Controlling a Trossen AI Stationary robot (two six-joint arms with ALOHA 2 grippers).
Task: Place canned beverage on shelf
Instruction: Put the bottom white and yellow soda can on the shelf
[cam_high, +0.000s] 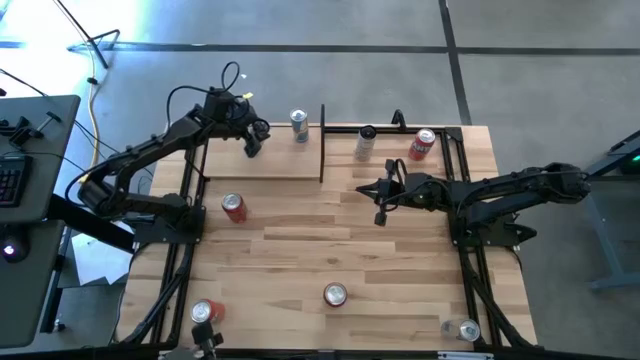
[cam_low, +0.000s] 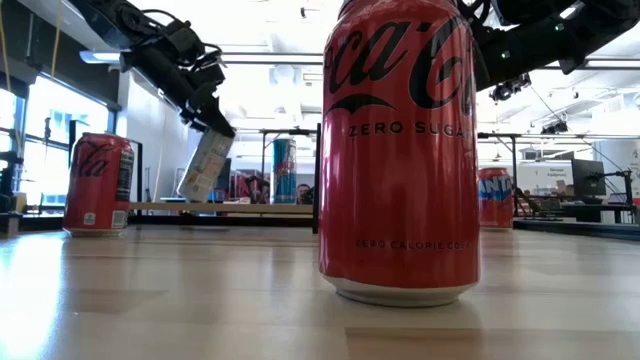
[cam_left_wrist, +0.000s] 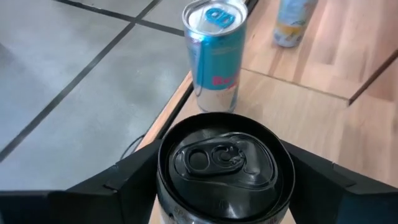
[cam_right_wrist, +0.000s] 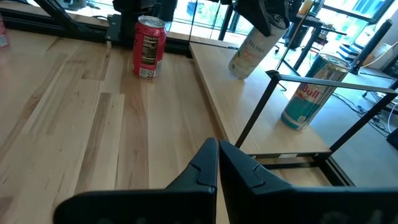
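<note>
Pale-wood shelf (cam_high: 270, 165) lies at the table's (cam_high: 400, 260) far edge. Blue-and-silver can (cam_high: 299, 125) already upright on it. Left gripper (cam_high: 252, 146) is clamped on a black-topped pale can (cam_left_wrist: 224, 165), held tilted over the shelf board; whether its base touches the wood I cannot tell. Release not yet done. Right gripper (cam_high: 380, 216) waits mid-table, fingers pressed together, empty. Red cans (cam_high: 233, 208) stand off the shelf.

Dark jointed arms w/ black cables
</note>
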